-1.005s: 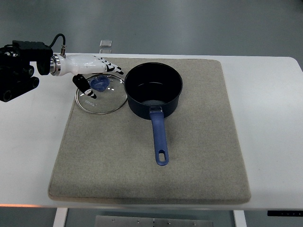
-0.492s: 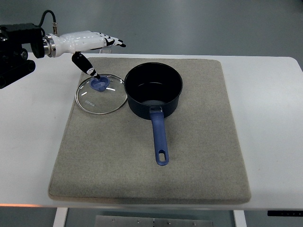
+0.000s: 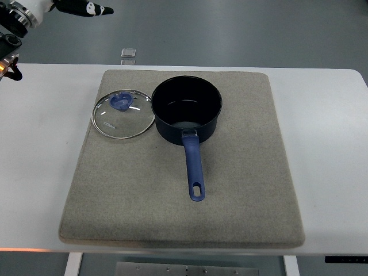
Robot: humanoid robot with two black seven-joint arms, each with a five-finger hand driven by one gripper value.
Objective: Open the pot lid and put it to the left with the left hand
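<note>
A dark blue pot [image 3: 186, 107] with a long blue handle [image 3: 194, 170] stands open on the grey mat [image 3: 241, 190]. Its glass lid [image 3: 123, 114] with a blue knob [image 3: 120, 102] lies flat on the mat just left of the pot, its right edge touching the pot. My left hand [image 3: 80, 8] is high at the top left corner of the picture, far from the lid, fingers stretched out and holding nothing. The right arm is out of view.
The mat lies on a white table [image 3: 40, 161]. A small clear block [image 3: 128, 53] sits at the table's far edge behind the mat. The grey floor shows beyond the table.
My left hand has lifted off the lid and pulled back up and to the left, out to the picture's corner. The lid stays flat beside the pot.
</note>
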